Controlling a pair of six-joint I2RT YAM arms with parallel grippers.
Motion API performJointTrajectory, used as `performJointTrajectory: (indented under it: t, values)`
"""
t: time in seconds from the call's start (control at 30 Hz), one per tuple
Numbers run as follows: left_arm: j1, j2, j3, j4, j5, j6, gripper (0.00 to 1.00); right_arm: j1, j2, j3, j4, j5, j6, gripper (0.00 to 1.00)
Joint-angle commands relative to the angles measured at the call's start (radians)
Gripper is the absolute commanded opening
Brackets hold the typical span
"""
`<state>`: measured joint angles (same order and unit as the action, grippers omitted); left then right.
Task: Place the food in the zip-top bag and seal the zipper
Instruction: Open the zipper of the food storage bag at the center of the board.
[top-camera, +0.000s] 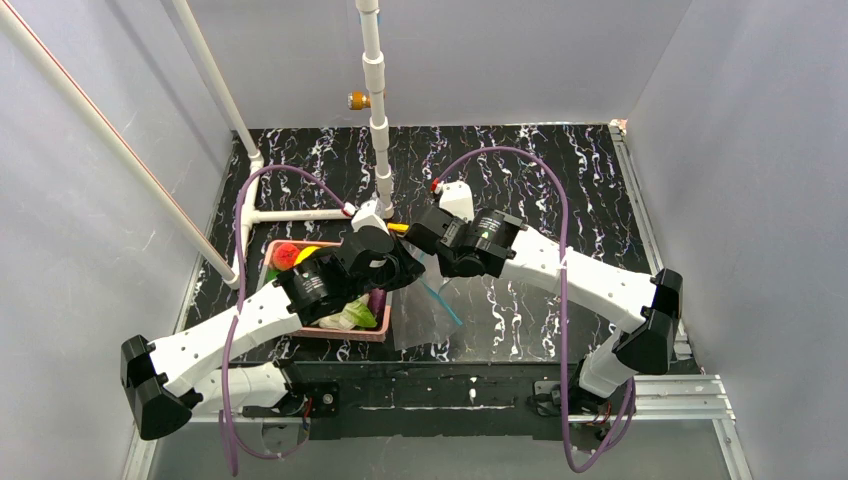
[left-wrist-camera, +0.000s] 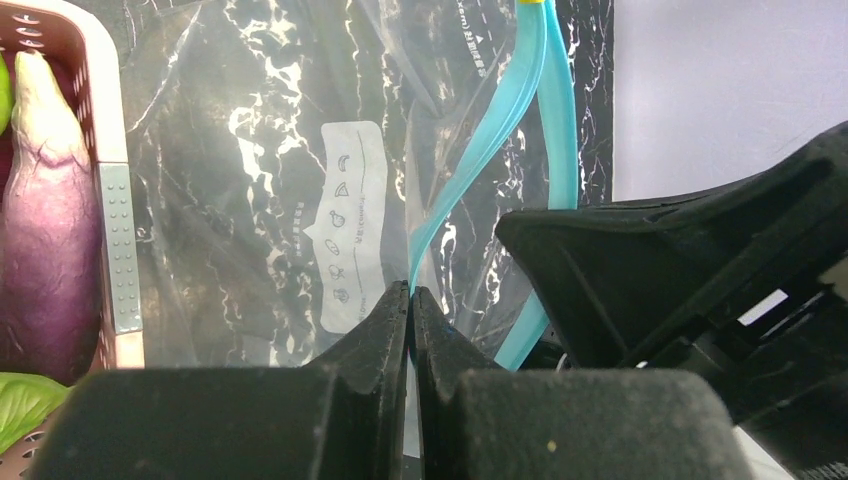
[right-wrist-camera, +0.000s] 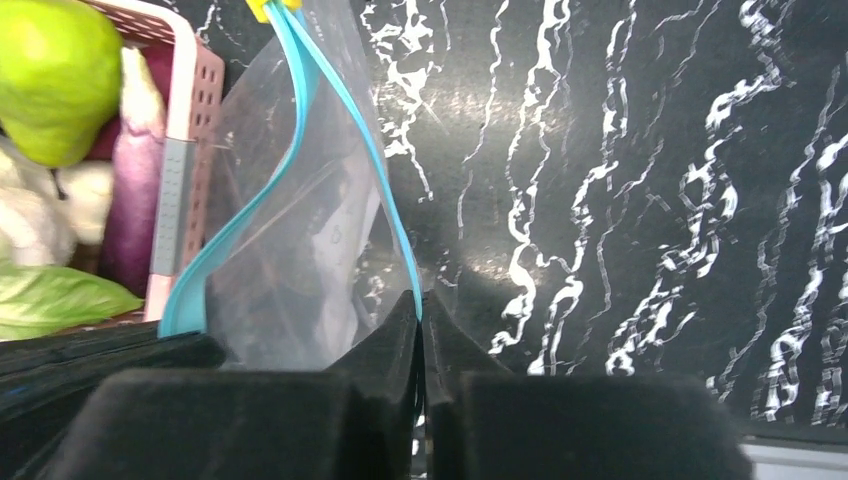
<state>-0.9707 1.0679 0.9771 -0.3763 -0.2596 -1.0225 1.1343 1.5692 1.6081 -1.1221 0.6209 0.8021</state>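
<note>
The clear zip-top bag (top-camera: 432, 318) hangs over the table just right of the pink basket (top-camera: 340, 336). Its teal zipper (left-wrist-camera: 500, 130) is parted into two strips, so the mouth is open. My left gripper (left-wrist-camera: 411, 292) is shut on one strip. My right gripper (right-wrist-camera: 420, 298) is shut on the other strip (right-wrist-camera: 385, 170). In the top view the two grippers meet, left (top-camera: 405, 263) and right (top-camera: 426, 246). The food lies in the basket: the green pear (right-wrist-camera: 55, 75), the purple oblong piece (left-wrist-camera: 45, 250), the white-and-green leafy head (right-wrist-camera: 40, 215) and a yellow piece (top-camera: 308, 252).
A white pipe stand (top-camera: 380, 130) rises behind the grippers, with a white pipe frame (top-camera: 290, 213) at the left. A yellow slider tab (right-wrist-camera: 270, 8) sits at the far end of the zipper. The basket's rim (left-wrist-camera: 115, 200) lies close to the bag's left side.
</note>
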Motion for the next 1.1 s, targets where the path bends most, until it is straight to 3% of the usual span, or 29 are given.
performJointTrajectory:
  t: [0.0,0.13,0.3,0.43,0.57,0.7,0.9,1.07]
  values:
    - [-0.002,-0.014,0.047,-0.048,-0.043,-0.01,0.0,0.005,0.006,-0.006,-0.029,0.107,-0.031,0.01]
    - [-0.002,-0.026,0.077,-0.068,-0.061,0.02,0.0,-0.012,-0.041,-0.066,-0.035,0.222,-0.051,0.01]
    - [0.014,0.037,0.179,-0.101,-0.019,0.106,0.0,-0.101,-0.205,-0.182,0.083,0.23,-0.243,0.01]
    - [0.069,0.074,0.208,-0.102,0.051,0.124,0.0,-0.196,-0.384,-0.271,0.228,0.048,-0.409,0.01]
    - [0.139,0.149,0.205,0.009,0.249,0.135,0.0,-0.199,-0.503,-0.296,0.332,-0.169,-0.527,0.01]
    - [0.141,0.265,0.242,0.091,0.404,0.147,0.0,-0.2,-0.536,-0.251,0.324,-0.248,-0.556,0.01]
    - [0.141,0.282,0.152,0.14,0.347,0.109,0.0,-0.199,-0.506,-0.26,0.263,-0.098,-0.606,0.01]
    - [0.141,0.274,0.068,0.18,0.352,0.075,0.02,-0.197,-0.475,-0.328,0.287,-0.149,-0.601,0.01]
